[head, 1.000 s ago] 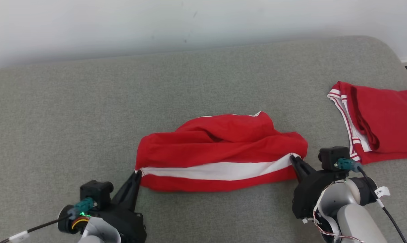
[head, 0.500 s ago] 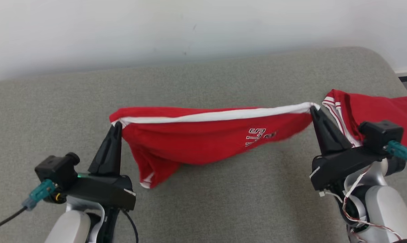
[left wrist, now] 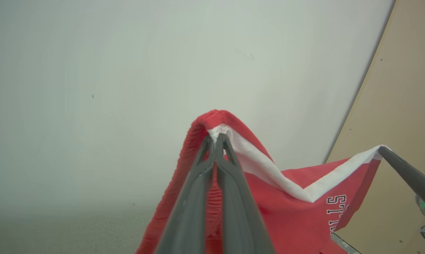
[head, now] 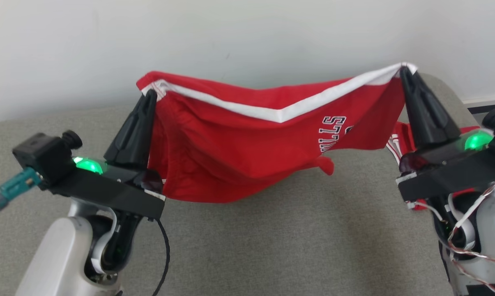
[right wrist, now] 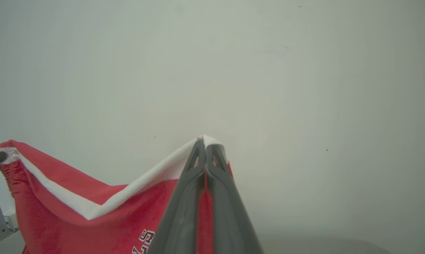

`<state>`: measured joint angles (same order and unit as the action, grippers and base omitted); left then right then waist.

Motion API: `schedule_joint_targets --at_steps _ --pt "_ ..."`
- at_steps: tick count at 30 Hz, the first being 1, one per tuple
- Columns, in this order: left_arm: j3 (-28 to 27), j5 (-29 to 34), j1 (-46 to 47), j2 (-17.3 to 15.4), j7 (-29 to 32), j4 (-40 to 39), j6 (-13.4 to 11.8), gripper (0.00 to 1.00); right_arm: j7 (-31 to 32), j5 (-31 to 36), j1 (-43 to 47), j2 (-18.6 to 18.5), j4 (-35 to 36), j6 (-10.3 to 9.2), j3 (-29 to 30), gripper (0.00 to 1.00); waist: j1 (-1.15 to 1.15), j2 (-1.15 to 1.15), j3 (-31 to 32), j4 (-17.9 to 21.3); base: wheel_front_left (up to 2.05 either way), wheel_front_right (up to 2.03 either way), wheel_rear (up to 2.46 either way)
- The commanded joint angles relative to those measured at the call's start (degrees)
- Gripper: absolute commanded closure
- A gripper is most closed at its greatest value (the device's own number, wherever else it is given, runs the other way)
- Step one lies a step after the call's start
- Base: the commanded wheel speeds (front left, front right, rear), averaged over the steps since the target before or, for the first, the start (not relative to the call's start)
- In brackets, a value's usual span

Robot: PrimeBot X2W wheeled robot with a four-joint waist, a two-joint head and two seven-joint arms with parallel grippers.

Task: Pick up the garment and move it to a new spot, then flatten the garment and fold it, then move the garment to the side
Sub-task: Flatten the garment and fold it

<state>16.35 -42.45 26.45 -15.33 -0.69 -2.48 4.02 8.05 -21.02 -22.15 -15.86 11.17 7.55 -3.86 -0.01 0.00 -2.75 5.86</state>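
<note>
Red garment (head: pixel 247 164) hangs in the air, stretched between two raised robot arms above a grey padded bench (head: pixel 272 246). The left fingers (head: pixel 148 102) are closed tight on its upper left corner, and the right fingers (head: pixel 407 78) are closed tight on its upper right corner, which sits a little higher. A white band (head: pixel 280 115) runs along the top edge and sags into a shallow V between the two grips. White block lettering (head: pixel 333 133) shows near the right side. The lower edge hangs loose and uneven, with a small flap trailing to the right. Bare bench lies open beneath the cloth, in front of it and to the left. On the right, just behind the right arm, a second red garment (head: pixel 397 144) with white stripes lies near the bench's rounded far corner. A plain pale wall (head: pixel 247 33) stands close behind the bench's far edge.
</note>
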Motion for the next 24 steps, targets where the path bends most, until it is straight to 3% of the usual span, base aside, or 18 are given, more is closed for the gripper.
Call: schedule_joint_targets --at_steps 1,6,12,19,24 --pt "-0.42 -1.55 1.37 0.02 1.11 -1.16 0.07 1.00 -0.67 -0.66 -1.59 -0.30 0.93 -0.12 -0.04 1.00 0.01 0.00 0.01 0.38 0.00 0.00 0.00" --pt "-2.13 -5.72 4.29 -0.09 4.39 -3.17 -0.39 1.00 -2.27 -1.77 -5.49 0.59 2.29 -0.12 0.90 1.00 0.01 0.00 -1.03 1.06 0.00 0.00 0.00" --pt "-4.42 -10.83 11.16 0.58 8.48 -0.83 -0.83 1.00 -0.71 -0.37 -13.34 -1.39 -1.12 -0.12 -1.39 1.00 0.01 0.00 -5.12 1.48 0.00 0.00 0.00" --pt "-5.89 -12.18 22.80 1.89 8.32 7.62 -0.55 1.00 -2.90 1.29 -27.72 -3.11 -14.69 -0.12 -7.09 1.00 0.01 0.00 -12.15 1.96 0.00 0.00 0.00" --pt "-7.91 -10.88 32.12 2.10 4.19 15.48 -0.12 1.00 -8.59 4.45 -40.31 -1.24 -26.77 -0.12 -8.45 1.00 0.01 0.00 -16.59 2.69 0.00 0.00 0.00"
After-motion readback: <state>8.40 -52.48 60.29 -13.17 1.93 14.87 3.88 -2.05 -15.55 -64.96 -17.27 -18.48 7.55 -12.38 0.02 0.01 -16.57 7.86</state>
